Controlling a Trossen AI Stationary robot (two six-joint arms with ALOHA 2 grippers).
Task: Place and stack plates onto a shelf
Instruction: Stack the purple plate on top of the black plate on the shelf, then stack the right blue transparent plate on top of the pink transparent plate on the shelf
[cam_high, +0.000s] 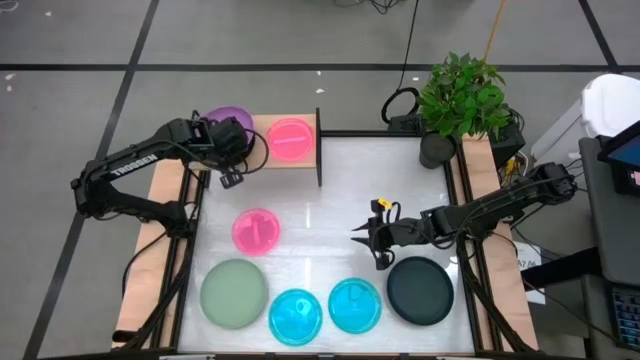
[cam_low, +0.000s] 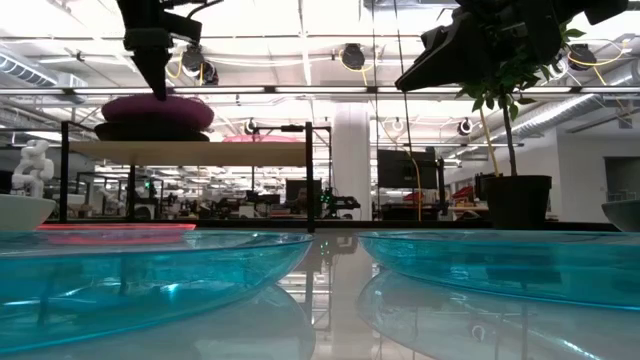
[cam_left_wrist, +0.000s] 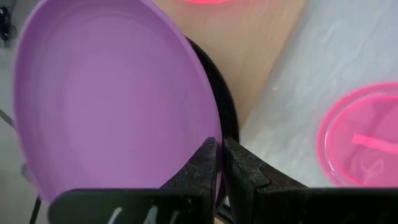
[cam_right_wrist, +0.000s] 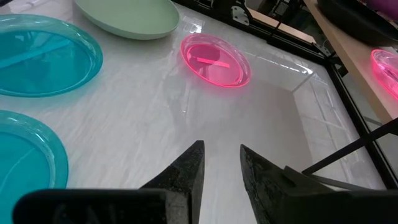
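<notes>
The purple plate (cam_high: 224, 118) lies on a black plate (cam_left_wrist: 227, 109) at the left end of the light-wood shelf (cam_high: 262, 160). A pink plate (cam_high: 290, 138) sits beside them on the shelf. My left gripper (cam_high: 230, 142) stands over the purple plate's near rim, shut on it. On the white table lie a pink plate (cam_high: 257, 231), the sage-green plate (cam_high: 233, 292), two cyan plates (cam_high: 296, 316) (cam_high: 354, 304) and a second black plate (cam_high: 420, 290). My right gripper (cam_high: 366, 238) hovers open above the table, left of that black plate, and touches nothing. My left gripper pinches the purple plate's rim (cam_left_wrist: 210, 134) on its near side, one finger (cam_left_wrist: 199, 168) over the inner face and the other (cam_left_wrist: 245, 171) outside the edge. The fingers come from above, pointing down (cam_low: 158, 80). The plate rests on the black plate on the shelf.
Black frame posts (cam_high: 319, 148) stand at the shelf's right end. A potted plant (cam_high: 462, 100) stands beyond the far right corner. Bare tabletop (cam_right_wrist: 261, 118) lies between the table's pink plate and the right gripper. Cables (cam_high: 405, 105) run behind the table.
</notes>
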